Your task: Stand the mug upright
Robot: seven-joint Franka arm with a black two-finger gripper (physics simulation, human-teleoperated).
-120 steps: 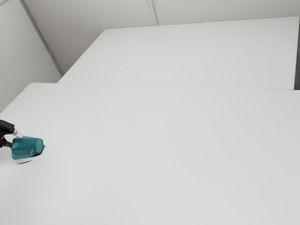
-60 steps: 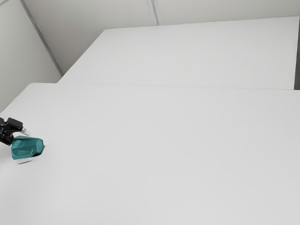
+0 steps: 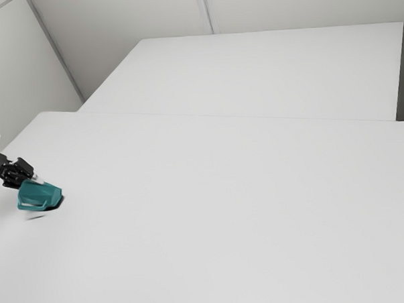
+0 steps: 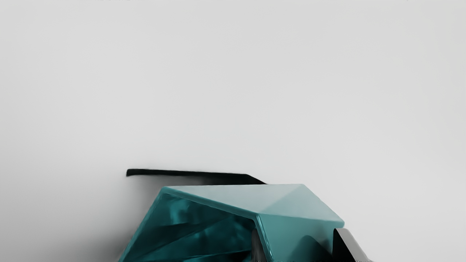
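At the exterior view's left, you have the teal mug [image 3: 40,197] lying on its side on the white table [image 3: 211,205]. Your gripper [image 3: 30,181] is at its far side, closed: one finger [image 4: 256,249] reaches inside the mouth, the other [image 4: 351,247] stands outside, the mug's wall between them, clenched

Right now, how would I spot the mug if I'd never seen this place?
Find the big white table, then follow it to the exterior view's left, where the black gripper reaches in. Right there is the mug, tipped over. It's teal with flat, angled sides, while the gripper is black and the table white.
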